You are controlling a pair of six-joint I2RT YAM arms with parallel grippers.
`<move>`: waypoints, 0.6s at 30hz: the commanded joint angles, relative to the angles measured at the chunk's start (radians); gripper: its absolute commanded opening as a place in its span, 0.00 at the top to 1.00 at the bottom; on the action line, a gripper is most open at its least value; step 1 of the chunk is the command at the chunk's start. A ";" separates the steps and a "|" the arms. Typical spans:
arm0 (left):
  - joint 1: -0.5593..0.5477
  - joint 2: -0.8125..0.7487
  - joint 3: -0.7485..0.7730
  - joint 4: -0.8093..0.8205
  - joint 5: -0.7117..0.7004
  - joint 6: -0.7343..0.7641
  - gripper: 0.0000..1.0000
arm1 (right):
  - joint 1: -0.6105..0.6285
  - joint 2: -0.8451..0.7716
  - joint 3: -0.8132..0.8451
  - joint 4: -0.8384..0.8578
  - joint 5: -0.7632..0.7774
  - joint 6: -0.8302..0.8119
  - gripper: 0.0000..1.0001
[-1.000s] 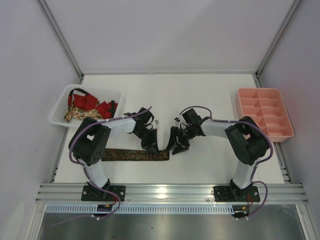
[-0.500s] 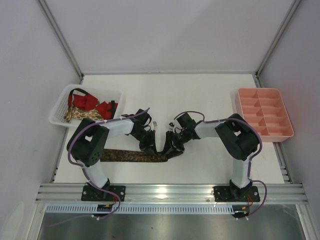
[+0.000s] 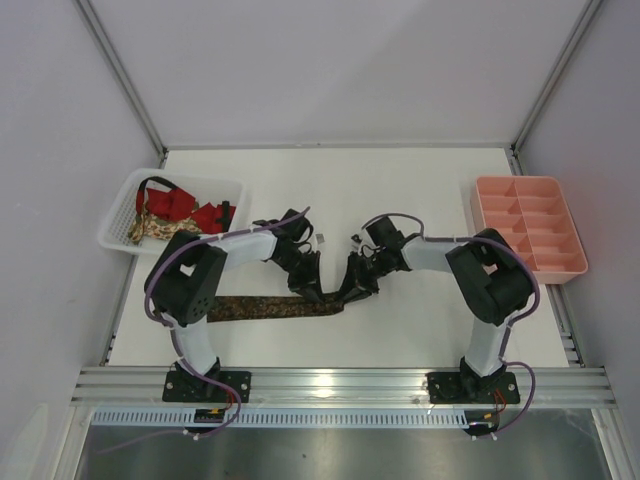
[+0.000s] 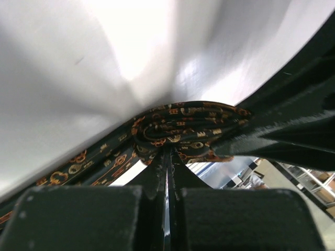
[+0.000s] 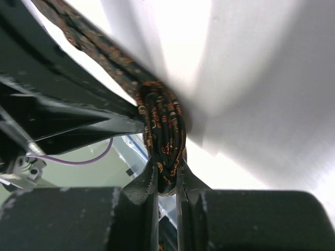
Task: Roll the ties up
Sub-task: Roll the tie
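A dark brown tie (image 3: pixel 255 308) with reddish-gold pattern lies flat along the near table, its right end wound into a small roll (image 4: pixel 183 128). My left gripper (image 4: pixel 168 152) is shut, its tips pressing against the roll from one side. The right gripper (image 5: pixel 166 175) is shut on the same roll (image 5: pixel 163 130), fabric squeezed between its fingers. In the top view both grippers, left (image 3: pixel 312 292) and right (image 3: pixel 351 292), meet at the strip's right end. The unrolled strip (image 5: pixel 84 36) trails away to the left. Red ties (image 3: pixel 185 207) and a beige floral one (image 3: pixel 148 229) lie in the basket.
A white mesh basket (image 3: pixel 118 213) stands at the left edge of the table. A pink compartment tray (image 3: pixel 528 226) sits at the right edge. Grey walls enclose the white table on three sides, and a metal rail runs along its near edge.
The right gripper's fingers have closed onto the roll. Both grippers shifted slightly right, and the tie's rolled end went with them.
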 commanded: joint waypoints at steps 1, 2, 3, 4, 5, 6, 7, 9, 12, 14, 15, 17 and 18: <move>-0.043 0.044 0.079 -0.004 -0.020 0.014 0.99 | -0.053 -0.105 0.009 -0.108 0.024 -0.069 1.00; -0.052 0.067 0.119 -0.003 -0.012 0.005 0.99 | -0.061 -0.118 0.006 -0.128 0.030 -0.084 1.00; -0.069 0.084 0.137 -0.006 -0.009 -0.001 1.00 | -0.082 -0.128 0.005 -0.148 0.032 -0.112 1.00; -0.079 0.096 0.180 -0.012 -0.006 -0.006 1.00 | -0.090 -0.148 0.002 -0.180 0.027 -0.123 1.00; -0.098 0.128 0.200 -0.016 -0.001 -0.010 1.00 | -0.098 -0.156 0.005 -0.197 0.020 -0.135 1.00; -0.107 0.139 0.219 -0.018 0.000 -0.012 1.00 | -0.107 -0.164 0.006 -0.216 0.021 -0.156 1.00; -0.115 0.150 0.248 -0.021 0.002 -0.015 1.00 | -0.110 -0.176 0.012 -0.246 0.026 -0.166 1.00; -0.135 0.173 0.265 -0.021 0.005 -0.022 1.00 | -0.112 -0.182 0.026 -0.270 0.029 -0.178 1.00; -0.147 0.199 0.279 -0.006 0.017 -0.033 0.99 | -0.106 -0.164 0.042 -0.283 0.021 -0.170 1.00; -0.147 0.206 0.288 -0.003 0.019 -0.041 1.00 | -0.086 -0.130 0.060 -0.285 0.023 -0.163 1.00; -0.150 0.210 0.291 -0.003 0.022 -0.041 1.00 | -0.078 -0.119 0.066 -0.282 0.026 -0.158 1.00; -0.148 0.217 0.297 -0.003 0.020 -0.039 0.99 | -0.058 -0.089 0.086 -0.274 0.032 -0.137 1.00; -0.148 0.217 0.297 -0.006 0.019 -0.039 0.99 | -0.050 -0.081 0.094 -0.270 0.032 -0.129 1.00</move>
